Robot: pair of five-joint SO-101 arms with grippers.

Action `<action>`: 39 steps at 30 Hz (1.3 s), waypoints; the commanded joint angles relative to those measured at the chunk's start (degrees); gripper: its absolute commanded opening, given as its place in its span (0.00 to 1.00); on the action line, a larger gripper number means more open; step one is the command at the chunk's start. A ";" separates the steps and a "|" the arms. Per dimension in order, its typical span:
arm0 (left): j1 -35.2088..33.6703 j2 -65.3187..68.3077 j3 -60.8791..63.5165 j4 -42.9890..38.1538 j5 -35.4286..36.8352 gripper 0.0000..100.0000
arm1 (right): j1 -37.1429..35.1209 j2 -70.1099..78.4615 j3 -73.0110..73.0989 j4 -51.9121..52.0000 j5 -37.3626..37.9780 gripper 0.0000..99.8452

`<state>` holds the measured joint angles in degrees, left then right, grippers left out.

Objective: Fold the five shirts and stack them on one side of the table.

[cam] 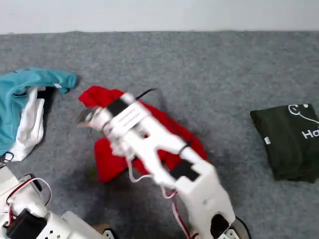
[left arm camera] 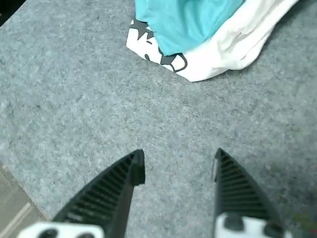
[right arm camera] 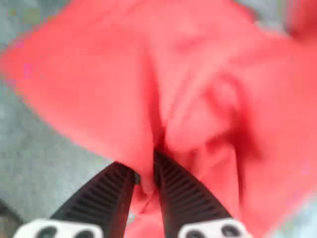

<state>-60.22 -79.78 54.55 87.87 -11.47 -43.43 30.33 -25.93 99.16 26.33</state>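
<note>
You had one grey-carpeted table (cam: 224,64) under two arms; on it you could count four shirts, one of each colour; a red shirt (cam: 107,159) lay crumpled in the middle; a dark green shirt (cam: 286,144) sat folded at the right edge; a teal shirt (cam: 20,94) was bunched at the far left, lying partly over a white shirt (cam: 30,124); a dark patch beside them was too small to tell. Your right gripper (right arm camera: 144,166) was closed narrow on a fold of the red shirt, cloth pinched between its fingers; your left gripper (left arm camera: 179,153) stood wide and held nothing, over bare carpet, near the white shirt but apart from it.
</note>
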 commanded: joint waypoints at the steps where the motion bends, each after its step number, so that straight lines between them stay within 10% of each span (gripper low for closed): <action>1: 0.79 -0.26 -0.31 -0.88 -1.05 0.23 | 8.84 -9.27 1.05 3.65 0.62 0.01; 19: 0.79 -0.26 -0.31 -0.88 -1.05 0.23 | 48.04 -10.95 18.02 -10.15 3.87 0.01; 30: 0.79 0.09 -0.40 -0.88 -1.05 0.23 | 49.80 -16.48 17.32 -2.42 0.79 0.29; 39: 0.79 0.09 -0.48 -0.88 -1.05 0.23 | 45.05 -37.49 25.76 3.56 2.46 0.29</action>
<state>-59.60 -79.78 54.55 87.78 -12.09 3.34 0.53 -4.13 100.48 27.30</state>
